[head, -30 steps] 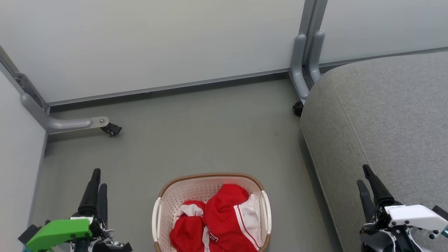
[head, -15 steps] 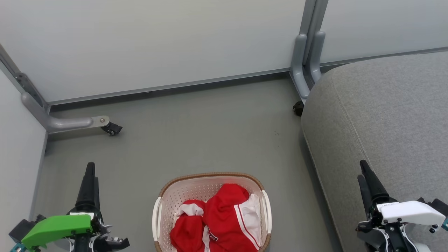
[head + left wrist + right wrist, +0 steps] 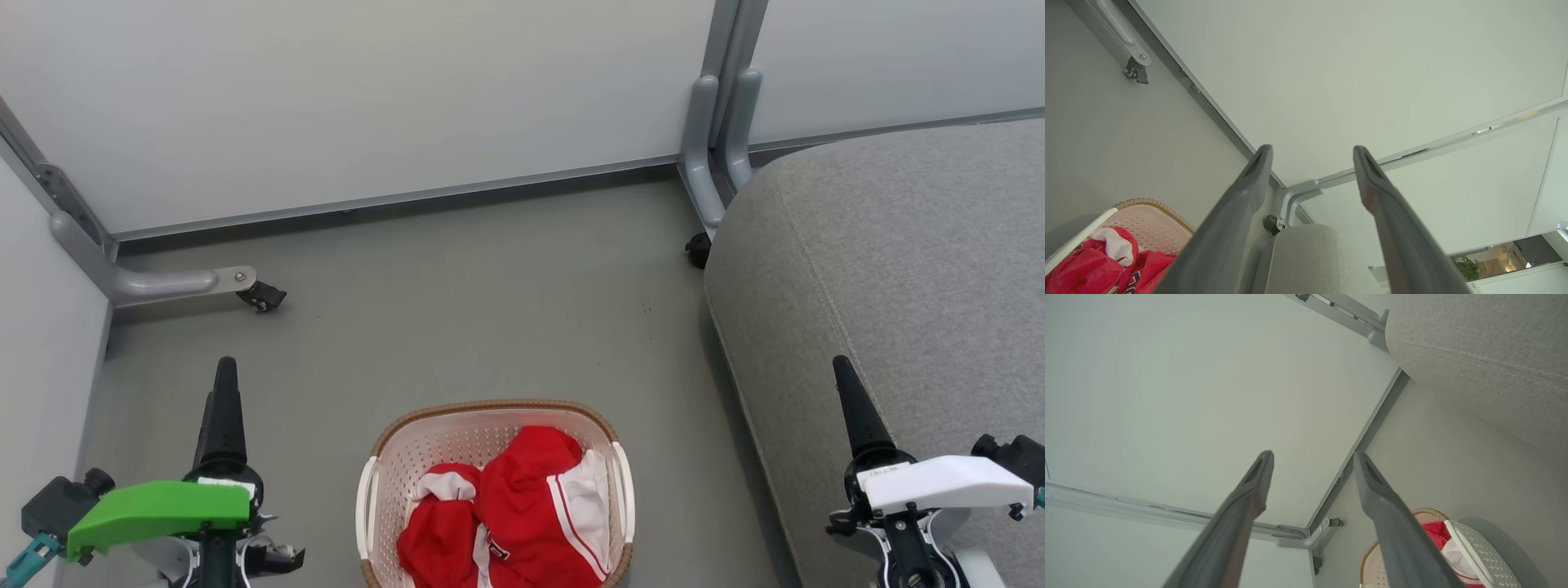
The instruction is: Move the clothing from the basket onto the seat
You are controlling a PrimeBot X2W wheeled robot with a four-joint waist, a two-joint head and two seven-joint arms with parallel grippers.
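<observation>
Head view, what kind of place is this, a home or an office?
Likely an office or lab corner staged for testing, not a home: pale partition panels on grey metal feet with casters, a plain grey floor, and a grey seat beside the basket of clothing.

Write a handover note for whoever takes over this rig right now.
Left gripper: open, empty, left of the basket.
Right gripper: open, empty, by the seat's near edge.
Clothing: red and white, bunched in the basket, which stands on the floor between the grippers.
Done: nothing; no clothing on the seat.
Left: grasp the clothing, lift it out, and lay it on the seat to the right.
</observation>
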